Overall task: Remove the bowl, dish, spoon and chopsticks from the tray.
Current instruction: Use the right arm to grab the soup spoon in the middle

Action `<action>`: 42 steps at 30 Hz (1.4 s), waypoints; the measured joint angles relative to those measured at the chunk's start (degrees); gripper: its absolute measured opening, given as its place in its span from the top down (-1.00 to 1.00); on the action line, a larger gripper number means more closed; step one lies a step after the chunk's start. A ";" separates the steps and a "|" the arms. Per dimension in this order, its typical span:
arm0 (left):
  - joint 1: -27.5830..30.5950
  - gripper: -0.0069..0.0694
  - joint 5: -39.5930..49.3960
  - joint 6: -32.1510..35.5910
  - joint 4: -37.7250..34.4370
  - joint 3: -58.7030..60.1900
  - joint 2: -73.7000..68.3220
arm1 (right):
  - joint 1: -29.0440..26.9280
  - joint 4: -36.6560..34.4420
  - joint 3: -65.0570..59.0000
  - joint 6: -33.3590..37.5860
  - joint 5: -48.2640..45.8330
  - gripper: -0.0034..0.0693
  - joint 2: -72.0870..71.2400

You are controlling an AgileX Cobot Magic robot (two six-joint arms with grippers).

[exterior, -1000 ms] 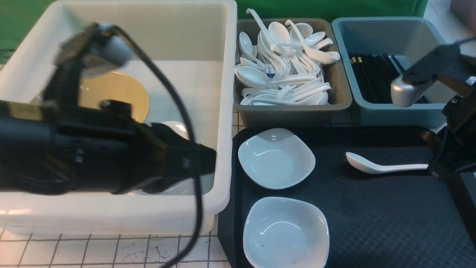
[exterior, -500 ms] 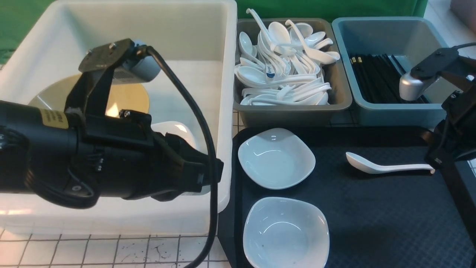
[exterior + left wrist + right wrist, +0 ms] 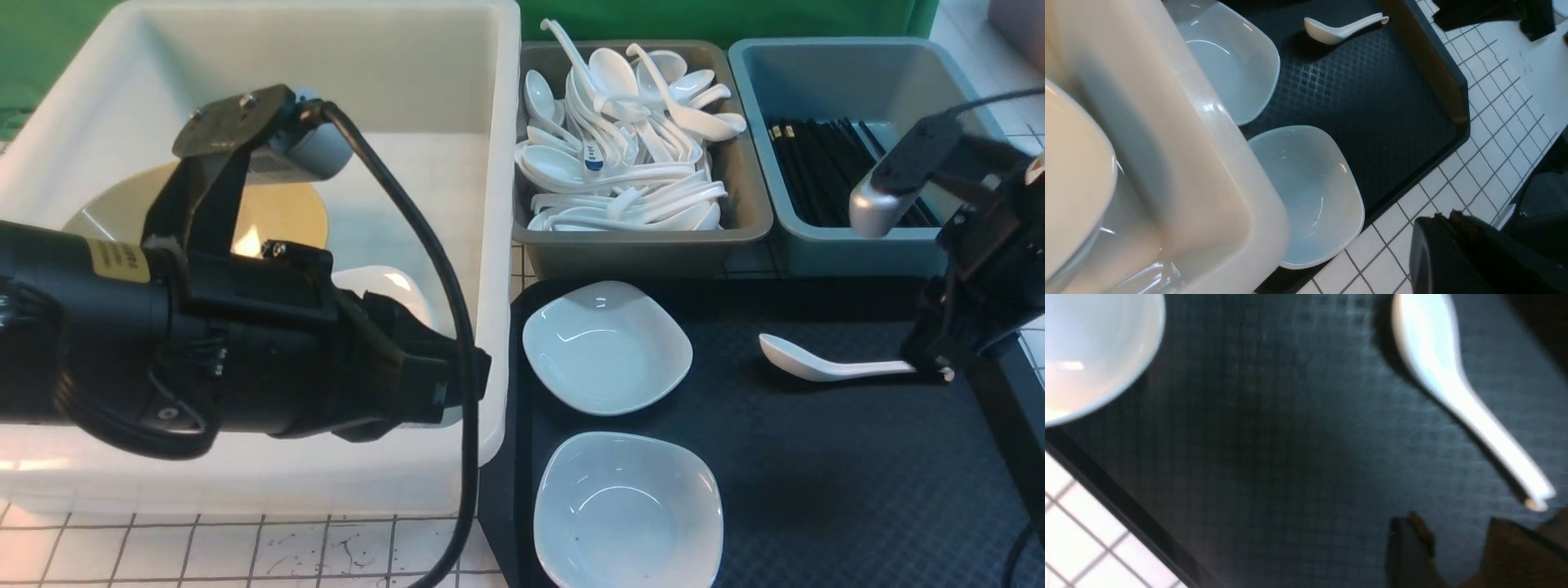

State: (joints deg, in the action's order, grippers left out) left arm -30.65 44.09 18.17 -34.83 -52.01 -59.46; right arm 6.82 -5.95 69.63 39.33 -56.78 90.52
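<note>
The white spoon (image 3: 824, 365) lies on the black tray (image 3: 816, 490), scoop to the left. My right gripper (image 3: 931, 367) hovers at the spoon's handle end. In the right wrist view the right gripper (image 3: 1453, 526) is open and empty, with the spoon (image 3: 1453, 388) just beyond its fingers. Two white dishes (image 3: 606, 347) (image 3: 627, 510) sit on the tray's left side. The yellow bowl (image 3: 269, 204) rests inside the white tub (image 3: 498, 245). Black chopsticks (image 3: 833, 175) lie in the blue bin. My left gripper (image 3: 482, 376) is shut and empty over the tub's right wall.
A grey bin (image 3: 637, 245) piled with white spoons stands behind the tray, beside the blue bin (image 3: 857, 245). Another white dish (image 3: 384, 286) sits in the tub under my left arm. White tiled tabletop (image 3: 1494, 122) surrounds the tray.
My right gripper has opened and shifted left over the spoon's handle end. The spoon has stayed put. My left arm swung right a second ago and has held still since.
</note>
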 joint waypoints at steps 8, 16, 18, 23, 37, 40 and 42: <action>0.00 0.82 0.53 0.23 -0.11 0.00 0.00 | 0.00 3.70 0.00 10.20 5.14 -0.58 9.41; 0.00 0.82 0.31 1.97 -0.22 0.00 0.00 | 0.00 5.95 0.00 20.89 12.81 -0.61 14.82; 0.00 0.82 0.18 2.03 -0.22 0.00 0.00 | 0.00 6.54 0.00 21.81 14.13 -0.56 16.14; 0.00 0.82 -0.39 2.31 -0.22 0.00 0.00 | 0.00 7.05 0.10 23.89 14.25 -0.25 18.15; 0.00 0.82 -1.66 3.44 -0.22 0.00 0.00 | 0.00 7.09 1.08 24.28 12.42 0.55 19.25; 0.00 0.82 -2.54 3.51 -0.22 0.00 0.00 | 0.00 7.08 1.15 22.20 11.89 0.56 19.19; 0.00 0.82 -3.02 3.51 -0.22 0.00 0.00 | 0.00 7.02 1.15 20.07 11.33 0.56 18.93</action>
State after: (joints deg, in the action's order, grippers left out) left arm -30.65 41.07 21.68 -35.05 -52.01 -59.46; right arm 6.82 1.07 70.78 59.40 -45.45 109.45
